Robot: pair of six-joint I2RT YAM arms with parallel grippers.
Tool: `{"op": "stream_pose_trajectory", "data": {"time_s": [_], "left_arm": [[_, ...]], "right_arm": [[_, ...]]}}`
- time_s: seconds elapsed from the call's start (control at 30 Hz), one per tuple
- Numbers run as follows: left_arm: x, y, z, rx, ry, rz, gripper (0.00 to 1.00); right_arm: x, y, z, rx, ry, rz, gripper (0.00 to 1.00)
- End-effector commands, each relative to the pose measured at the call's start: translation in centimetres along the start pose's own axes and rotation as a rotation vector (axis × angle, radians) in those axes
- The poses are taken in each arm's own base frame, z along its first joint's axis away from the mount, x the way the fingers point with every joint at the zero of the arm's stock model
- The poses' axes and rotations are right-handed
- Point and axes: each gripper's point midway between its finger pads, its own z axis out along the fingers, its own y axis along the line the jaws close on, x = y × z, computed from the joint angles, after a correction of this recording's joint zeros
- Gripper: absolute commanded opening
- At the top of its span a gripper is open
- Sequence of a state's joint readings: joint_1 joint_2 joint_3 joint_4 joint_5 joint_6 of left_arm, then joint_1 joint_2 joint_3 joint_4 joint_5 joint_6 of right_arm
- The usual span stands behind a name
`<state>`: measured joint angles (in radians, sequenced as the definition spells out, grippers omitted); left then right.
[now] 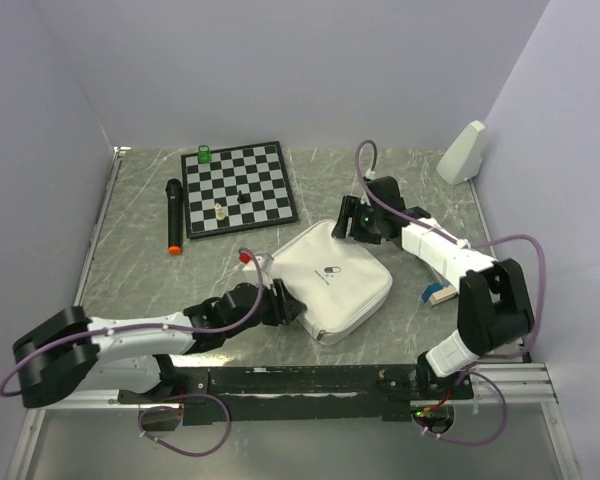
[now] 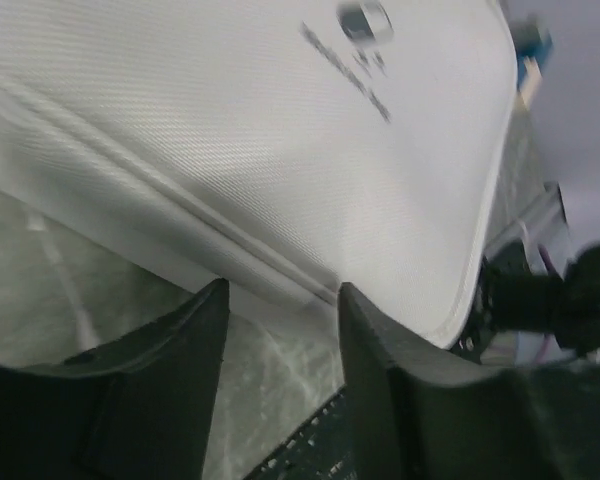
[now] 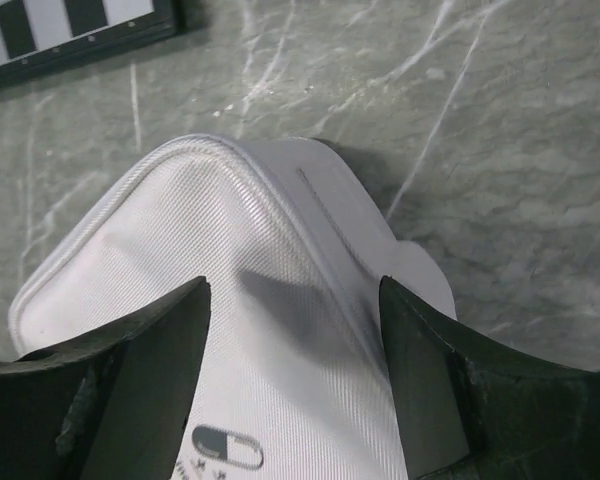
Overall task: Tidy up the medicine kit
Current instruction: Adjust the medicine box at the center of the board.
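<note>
The left pincer (image 2: 280, 300) was spread. Its jaws stood apart with a strip of grey marbled counter (image 2: 60, 290) showing between them, and it held nothing. The jaw tips lay right at the near-left edge of the white case (image 2: 280, 130), low against its side seam; whether they touched it could not be told. From above, this pincer sat at the case's near-left side, its arm stretched in from the left.

The right pincer (image 3: 290, 300) was also spread wide and pinched nothing. Its jaws stood either side of the case's far corner, seen from above the lid. It could not be told whether the jaws touched the fabric.

The case lay flat on the counter, near the middle and a little to the right. It was turned like a diamond, with its lid shut and the small pill logo (image 1: 332, 270) facing up.

A small red thing (image 1: 245, 257) sat just beside the case's left corner. A small blue and white thing (image 1: 440, 293) lay to the case's right, apart from it. Farther back and to the left lay a chessboard (image 1: 240, 185) with a few pieces on it. A black microphone (image 1: 174, 215) with an orange end lay along its left side. A white wedge-shaped thing (image 1: 462, 152) stood at the far right.
</note>
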<state>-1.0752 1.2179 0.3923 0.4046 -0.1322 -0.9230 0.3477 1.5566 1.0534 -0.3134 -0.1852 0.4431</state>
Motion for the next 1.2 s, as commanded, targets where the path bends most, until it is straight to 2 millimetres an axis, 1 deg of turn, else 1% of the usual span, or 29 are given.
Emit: {"op": "stream_pose_trajectory", "data": {"time_s": [0.0, 0.07, 0.1, 0.17, 0.23, 0.27, 0.33, 0.43, 0.53, 0.63, 0.7, 0.77, 0.8, 0.87, 0.93, 1.03, 1.17], "left_arm": [[-4.7, 3.8, -1.9, -0.235, -0.226, -0.036, 0.59], [-6.3, 3.9, -2.9, -0.277, -0.285, -0.033, 0.73], [-6.8, 4.5, -3.3, -0.318, -0.303, -0.023, 0.81], [-7.9, 4.4, -4.0, -0.337, -0.335, -0.004, 0.90], [-8.7, 4.0, -4.4, -0.334, -0.353, 0.020, 0.92], [-9.2, 3.8, -4.6, -0.330, -0.365, 0.026, 0.92], [-10.1, 4.0, -4.9, -0.345, -0.393, 0.029, 0.92], [-11.6, 4.8, -4.9, -0.376, -0.416, 0.013, 0.92], [-12.5, 5.0, -4.5, -0.369, -0.422, 0.007, 0.91], [-12.6, 4.6, -4.1, -0.348, -0.415, 0.013, 0.90], [-12.6, 4.6, -3.8, -0.343, -0.411, 0.014, 0.91], [-12.3, 4.7, -3.4, -0.342, -0.402, 0.026, 0.92], [-12.1, 5.0, -3.0, -0.342, -0.399, 0.032, 0.92], [-11.8, 5.6, -2.0, -0.350, -0.368, 0.039, 0.93], [-11.3, 7.1, -1.3, -0.420, -0.334, 0.018, 0.94], [-10.8, 7.9, -1.3, -0.457, -0.324, -0.020, 0.94], [-10.9, 7.1, -2.7, -0.373, -0.365, -0.052, 0.93]], "right_arm": [[-3.1, 2.6, -5.8, -0.048, -0.149, 0.048, 0.76], [-3.7, 2.1, -8.1, -0.011, -0.212, 0.066, 0.77], [-3.8, 2.0, -9.4, -0.003, -0.238, 0.069, 0.77], [-3.2, 1.1, -11.1, 0.037, -0.258, 0.079, 0.78], [-1.9, -0.3, -12.3, 0.102, -0.244, 0.091, 0.78], [-0.8, -1.0, -12.7, 0.125, -0.226, 0.106, 0.77], [2.4, -2.8, -12.9, 0.165, -0.183, 0.132, 0.77], [6.3, -4.3, -13.1, 0.172, -0.131, 0.175, 0.77], [8.3, -5.1, -13.7, 0.182, -0.109, 0.194, 0.77], [9.1, -5.7, -14.4, 0.208, -0.098, 0.190, 0.77], [9.7, -5.7, -14.7, 0.209, -0.077, 0.193, 0.77], [10.7, -5.9, -14.1, 0.203, -0.042, 0.201, 0.78], [11.1, -6.0, -13.5, 0.201, -0.032, 0.205, 0.78], [12.2, -5.6, -12.0, 0.161, 0.018, 0.222, 0.78], [12.5, -4.9, -10.5, 0.120, 0.049, 0.225, 0.78], [11.1, -3.4, -8.8, 0.042, 0.040, 0.203, 0.78], [9.0, -1.4, -7.6, -0.036, 0.024, 0.171, 0.78]]}}
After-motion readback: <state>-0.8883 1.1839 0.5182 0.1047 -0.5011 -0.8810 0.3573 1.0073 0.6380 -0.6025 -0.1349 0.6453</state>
